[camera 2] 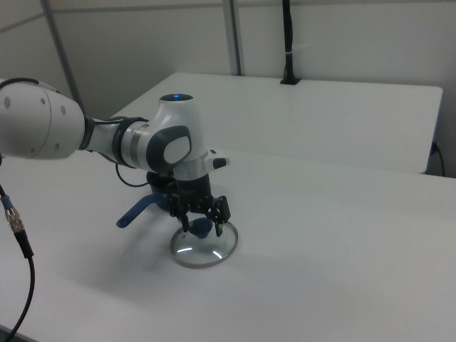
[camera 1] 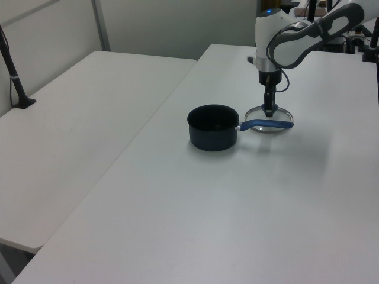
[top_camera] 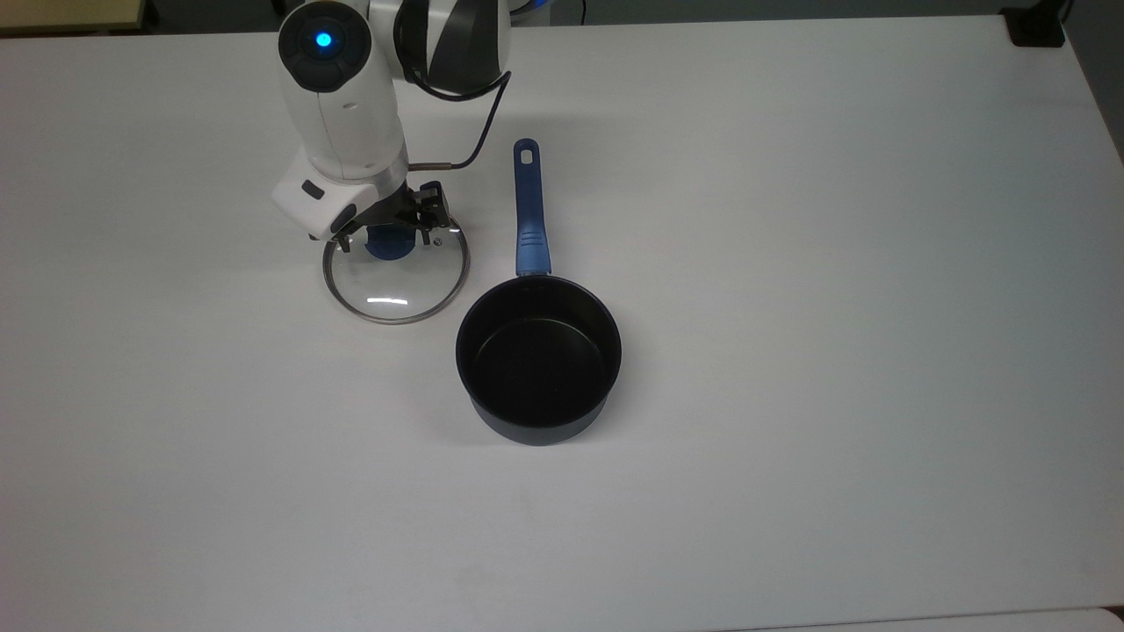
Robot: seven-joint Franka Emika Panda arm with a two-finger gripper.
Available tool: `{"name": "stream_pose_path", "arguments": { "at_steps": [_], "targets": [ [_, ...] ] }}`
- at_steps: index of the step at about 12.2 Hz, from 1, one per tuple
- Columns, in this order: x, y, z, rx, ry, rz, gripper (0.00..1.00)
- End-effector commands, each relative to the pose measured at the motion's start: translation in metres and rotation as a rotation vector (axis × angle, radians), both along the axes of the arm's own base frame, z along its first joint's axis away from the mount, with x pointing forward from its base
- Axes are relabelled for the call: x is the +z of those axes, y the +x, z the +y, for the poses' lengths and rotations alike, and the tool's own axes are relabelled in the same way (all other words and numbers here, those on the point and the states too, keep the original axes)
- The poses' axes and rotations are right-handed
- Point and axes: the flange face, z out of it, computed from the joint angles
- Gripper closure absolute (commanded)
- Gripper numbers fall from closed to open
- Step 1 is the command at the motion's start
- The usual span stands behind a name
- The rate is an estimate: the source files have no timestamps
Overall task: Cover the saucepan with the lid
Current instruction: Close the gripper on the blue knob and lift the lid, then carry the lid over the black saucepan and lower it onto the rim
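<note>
The lid, clear glass with a metal rim, lies flat on the white table, to the top view's left of the saucepan. The saucepan stands upright and black inside, and its blue handle points to the top view's top. My gripper is open, lowered over the lid with one finger on each side of the blue knob, which it partly hides. In the right view the gripper straddles the knob above the lid. The left view has the gripper at the lid, behind the saucepan.
The white arm reaches in from the top view's top edge, trailing a black cable. A second table stands at the left view's left with a black post on it. A black block sits at the top view's top right corner.
</note>
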Motion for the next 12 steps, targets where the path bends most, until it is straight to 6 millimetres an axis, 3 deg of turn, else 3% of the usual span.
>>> {"name": "stream_pose_path", "arguments": {
  "at_steps": [1,3,5,9,11,12],
  "targets": [
    [0.005,0.0,0.006,-0.014,0.001,-0.025,0.29],
    [0.009,0.0,0.004,-0.016,0.001,-0.027,0.46],
    [0.025,0.003,0.0,-0.028,-0.001,-0.022,0.53],
    [0.11,0.038,-0.005,-0.062,-0.003,-0.123,0.54],
    [0.146,0.052,0.012,-0.057,0.038,-0.202,0.54],
    [0.159,0.059,0.036,-0.026,0.049,-0.233,0.54]
  ]
}}
